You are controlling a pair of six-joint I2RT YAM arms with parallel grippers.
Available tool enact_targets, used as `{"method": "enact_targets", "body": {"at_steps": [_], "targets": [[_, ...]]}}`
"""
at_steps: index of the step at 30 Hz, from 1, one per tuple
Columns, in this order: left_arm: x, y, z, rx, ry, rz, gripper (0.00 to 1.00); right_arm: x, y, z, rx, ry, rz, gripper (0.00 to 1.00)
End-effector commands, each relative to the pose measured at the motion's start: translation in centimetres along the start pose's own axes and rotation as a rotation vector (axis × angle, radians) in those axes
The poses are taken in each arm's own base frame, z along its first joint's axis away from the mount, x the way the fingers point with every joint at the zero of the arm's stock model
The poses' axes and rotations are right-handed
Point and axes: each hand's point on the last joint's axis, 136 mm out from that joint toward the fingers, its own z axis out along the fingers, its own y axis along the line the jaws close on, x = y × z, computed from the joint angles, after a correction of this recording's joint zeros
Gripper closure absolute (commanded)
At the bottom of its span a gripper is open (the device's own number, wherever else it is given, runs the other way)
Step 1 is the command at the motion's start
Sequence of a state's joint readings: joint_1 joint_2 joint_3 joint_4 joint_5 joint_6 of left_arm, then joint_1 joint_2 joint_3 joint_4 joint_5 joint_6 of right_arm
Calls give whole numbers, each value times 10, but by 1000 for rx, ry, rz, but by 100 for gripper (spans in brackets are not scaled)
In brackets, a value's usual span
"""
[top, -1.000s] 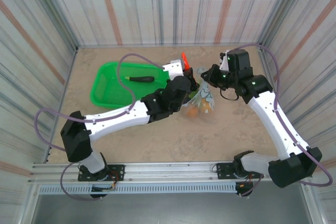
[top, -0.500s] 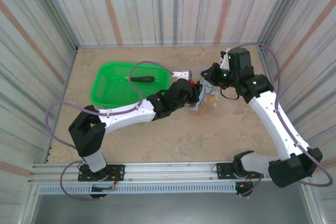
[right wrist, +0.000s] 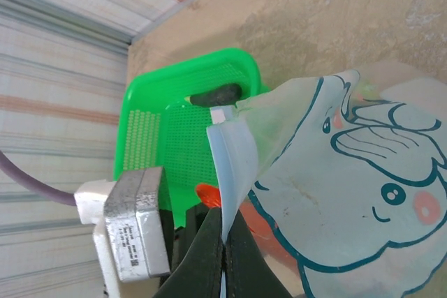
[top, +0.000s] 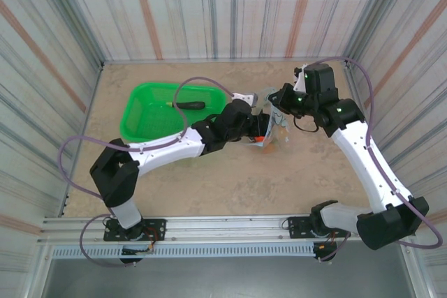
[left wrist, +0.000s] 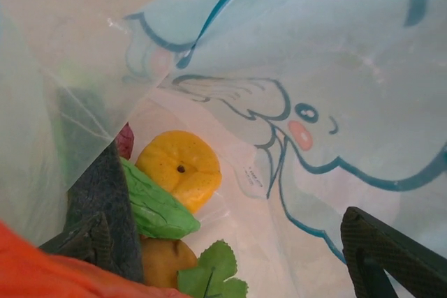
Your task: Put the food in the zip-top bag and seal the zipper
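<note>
Zip-top bag sits on the worktop right of the green basket, between the two arms. Its mouth is lifted and turned toward the basket side, and its body hangs down from there. The cartoon-print face is up.

Right hand is clamped on the zipper at the mouth edge, fingers pressed together with the pale strip running up out of them, holding the mouth up.

Left hand is reached in through the mouth. In the left wrist view its jaws stand wide apart inside the bag, gripping nothing. The carrot lies against the left-side finger at the picture's bottom corner; which way it points can't be told.

Also in the bag:
- cucumber, long axis on a diagonal, upper left to lower right
- orange round piece touching a bright green piece
- brownish piece below it
- dark red piece, partly hidden
- green leaf

Eggplant is in the basket's far part, lying left-right with its stem end to the left.
</note>
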State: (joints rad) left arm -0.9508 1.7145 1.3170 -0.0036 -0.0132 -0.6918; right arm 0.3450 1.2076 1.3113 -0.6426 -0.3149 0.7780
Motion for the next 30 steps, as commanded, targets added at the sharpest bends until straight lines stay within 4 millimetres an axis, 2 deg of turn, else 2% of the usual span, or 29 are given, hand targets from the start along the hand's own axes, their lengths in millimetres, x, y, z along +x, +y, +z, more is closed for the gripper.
{"method": "enact_targets", "body": {"at_steps": [1, 3, 7, 13, 15, 17, 21, 27, 30], "targets": [[-12, -23, -4, 125, 67, 50, 13, -2, 1, 1, -19, -10, -6, 100], [-5, -25, 5, 123, 135, 61, 14, 0, 1, 2, -21, 0, -5, 100], [-7, -23, 9, 114, 171, 81, 13, -1, 0, 2, -15, -3, -12, 100], [-15, 11, 11, 11, 237, 62, 10, -5, 2, 1, -5, -4, -28, 100], [-21, 23, 9, -37, 231, 79, 6, -6, 1, 2, 2, -8, -40, 100], [-29, 31, 4, -54, 224, 88, 4, -6, -5, 5, 28, -5, -54, 100], [-37, 33, -10, -39, 221, 91, 3, -2, -16, 11, 70, 14, -68, 100], [-34, 46, -36, -46, 258, 85, 5, 1, -16, 16, 53, 23, -55, 100], [-42, 45, -56, -3, 234, 64, 9, 1, -17, 16, 57, 21, -55, 100]]}}
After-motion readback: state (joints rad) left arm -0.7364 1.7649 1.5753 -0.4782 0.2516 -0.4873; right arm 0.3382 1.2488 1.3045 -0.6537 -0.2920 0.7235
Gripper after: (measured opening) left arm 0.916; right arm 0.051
